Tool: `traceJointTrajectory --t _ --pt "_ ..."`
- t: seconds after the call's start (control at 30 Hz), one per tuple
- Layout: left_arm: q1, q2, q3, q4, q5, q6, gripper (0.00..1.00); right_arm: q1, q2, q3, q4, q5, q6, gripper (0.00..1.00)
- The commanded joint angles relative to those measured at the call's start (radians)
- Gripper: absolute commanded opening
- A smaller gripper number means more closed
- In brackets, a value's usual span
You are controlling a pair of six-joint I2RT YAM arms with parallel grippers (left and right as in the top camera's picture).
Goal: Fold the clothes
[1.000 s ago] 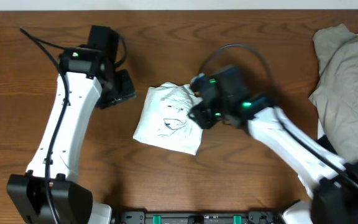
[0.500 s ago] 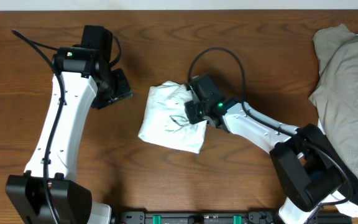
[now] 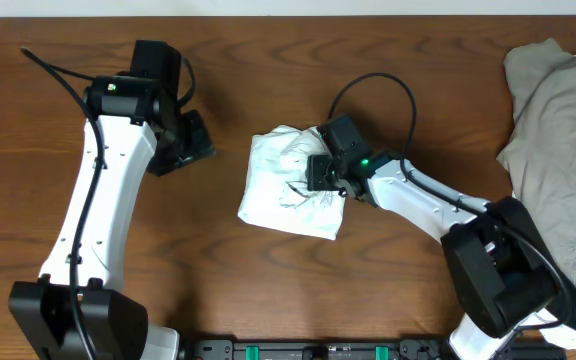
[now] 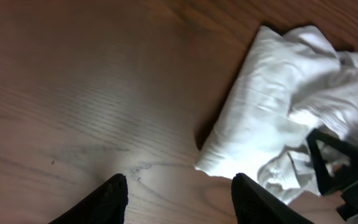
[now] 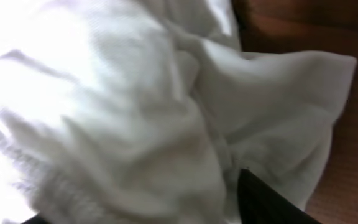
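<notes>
The T-shirt [image 3: 280,190] is white (faint dark print lines show on it), the table [image 3: 268,60] brown with wood grain, the garment [image 3: 558,130] beige-grey.

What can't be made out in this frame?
Right gripper jaws: overhead, its own wrist covers them; right wrist view is blurred T-shirt, so any grip is unclear.
Shirt logo: overhead, folds hide most of it.
Beige garment: overhead, cut off by the right edge.
</notes>
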State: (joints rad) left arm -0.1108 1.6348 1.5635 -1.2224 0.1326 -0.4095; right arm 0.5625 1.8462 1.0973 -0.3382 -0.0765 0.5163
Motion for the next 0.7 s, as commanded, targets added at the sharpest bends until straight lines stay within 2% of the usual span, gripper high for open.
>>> traceJointTrajectory --t 0.0,0.1,0.23,0.4,0.67 --pt "-0.022 0.009 -0.019 0.017 0.036 0.063 0.56 -0.006 -0.113 0.002 0.003 0.001 -0.103 0.65" --pt "-0.042 0.010 -0.060 0.064 0.040 0.069 0.56 -0.006 -0.214 0.002 0.013 0.028 -0.154 0.67" --pt "-0.056 0.010 -0.153 0.157 0.058 0.069 0.57 -0.006 -0.261 0.002 0.020 0.027 -0.192 0.66" --pt "-0.056 0.011 -0.282 0.274 0.126 0.068 0.57 -0.006 -0.196 0.002 0.021 0.003 -0.195 0.61" --pt "-0.066 0.011 -0.406 0.443 0.174 0.068 0.59 0.013 -0.040 0.002 0.114 -0.020 -0.256 0.58"
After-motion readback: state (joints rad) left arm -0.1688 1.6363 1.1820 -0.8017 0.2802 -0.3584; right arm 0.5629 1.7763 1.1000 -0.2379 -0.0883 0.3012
